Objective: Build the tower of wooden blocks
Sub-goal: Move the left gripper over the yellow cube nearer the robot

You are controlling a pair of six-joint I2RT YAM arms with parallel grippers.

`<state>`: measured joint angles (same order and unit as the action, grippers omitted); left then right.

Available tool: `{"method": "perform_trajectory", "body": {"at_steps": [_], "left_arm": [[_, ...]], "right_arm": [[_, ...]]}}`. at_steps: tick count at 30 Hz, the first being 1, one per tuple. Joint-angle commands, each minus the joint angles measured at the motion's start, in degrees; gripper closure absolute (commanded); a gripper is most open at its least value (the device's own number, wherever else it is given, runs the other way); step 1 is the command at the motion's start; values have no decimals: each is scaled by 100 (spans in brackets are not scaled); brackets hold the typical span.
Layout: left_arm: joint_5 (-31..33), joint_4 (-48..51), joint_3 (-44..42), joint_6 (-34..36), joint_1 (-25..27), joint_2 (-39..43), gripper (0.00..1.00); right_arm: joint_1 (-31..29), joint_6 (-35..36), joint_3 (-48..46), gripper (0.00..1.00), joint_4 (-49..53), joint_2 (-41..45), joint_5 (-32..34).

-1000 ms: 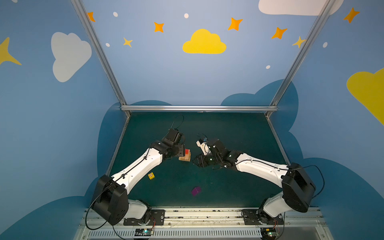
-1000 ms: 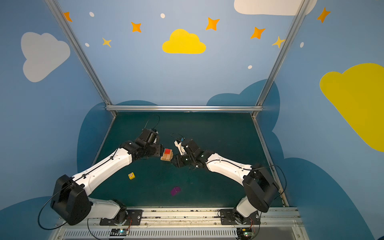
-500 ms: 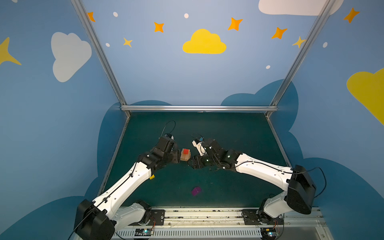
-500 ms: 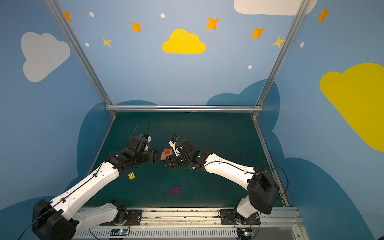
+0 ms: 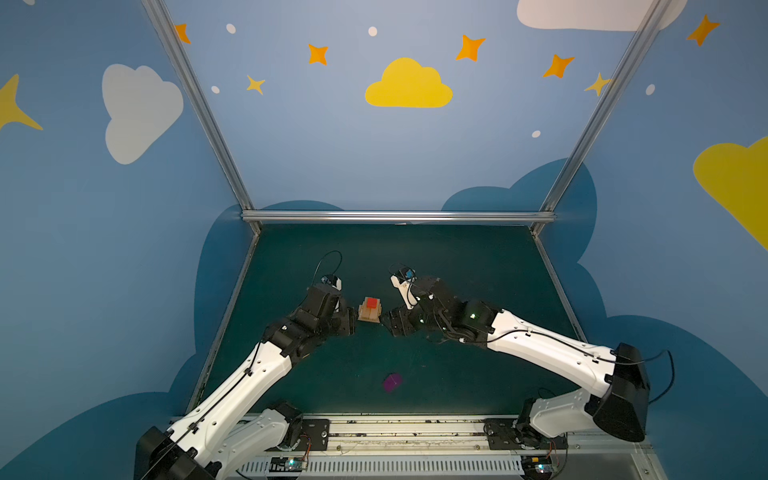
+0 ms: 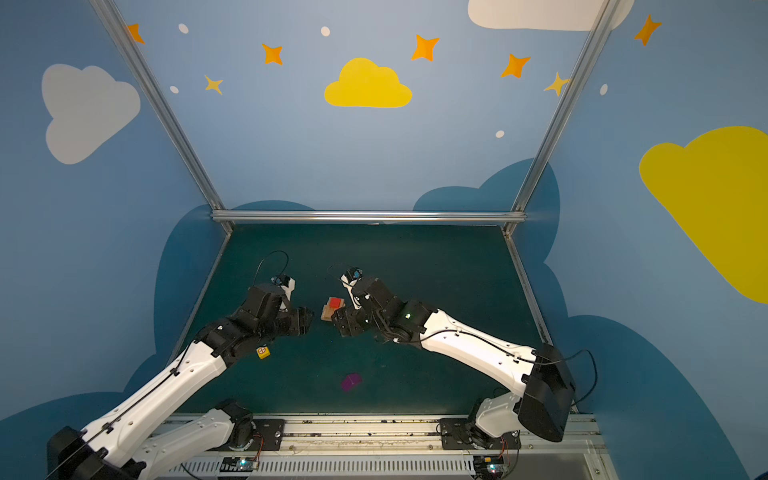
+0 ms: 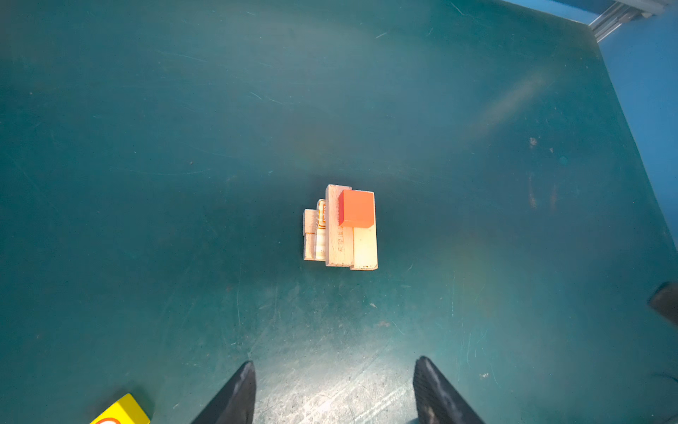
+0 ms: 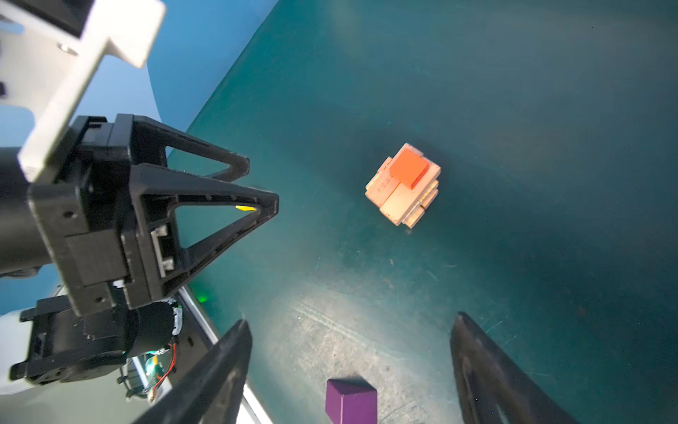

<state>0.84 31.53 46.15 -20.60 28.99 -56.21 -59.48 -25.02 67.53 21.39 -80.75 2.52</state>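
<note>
**Jaws spread, tower free between them**

Shows the left gripper [image 7: 335, 361] with jaws moderately apart and nothing between them, only the fingertips in frame in the left wrist view. Shows the right gripper [image 8: 352, 319] wider, likewise empty, with the finger bases cut off at the frame edge. Puts the tower [image 5: 370, 309] on the green table [image 5: 457, 257] between both grippers, near each, touched by neither. Crowns it with a red cube [image 7: 356, 207] on stacked tan planks. Leaves the orange-printed plank [image 7: 321, 213] mostly covered, print unreadable. Finds the purple cube [image 8: 350, 400] loose on the table, well apart from the tower, its lower part cropped in the right wrist view. Catches the yellow cube [image 6: 262, 352] just beside the left arm [image 6: 166, 386] in a top view, and half cropped in the left wrist view.
</note>
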Motion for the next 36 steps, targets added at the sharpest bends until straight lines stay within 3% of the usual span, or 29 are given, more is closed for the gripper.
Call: {"method": "perform_trajectory", "body": {"at_steps": [1,7,14,19,23,27,32,36], "left_arm": [[222,217,-57,-155,-22,160,32],[744,783,-267,-913,-21,448,32],[1086,1558,-436,-1830,-22,816,34],[1998,2063,-484,-2058,-37,827,37],[2284,2205,-573,-2500,-108,706,40],[2249,2073,-697,-2514,-307,605,43],[1612,1216,-1240,-2262,-1108,632,45],[1006,655,-1574,-2161,-1589,408,46]], "right_arm": [[-20,437,-83,19,-152,208,2],[-27,1133,-135,19,-648,166,-481],[-33,917,-675,20,-1144,392,-1044],[-27,1086,-1012,20,-1277,393,-1237],[6,1295,-983,19,-1044,262,-1220],[15,1233,-1111,20,-971,460,-1079],[64,1191,-1530,19,-1369,684,-1045],[121,1236,-1315,19,-1246,524,-1154]]}}
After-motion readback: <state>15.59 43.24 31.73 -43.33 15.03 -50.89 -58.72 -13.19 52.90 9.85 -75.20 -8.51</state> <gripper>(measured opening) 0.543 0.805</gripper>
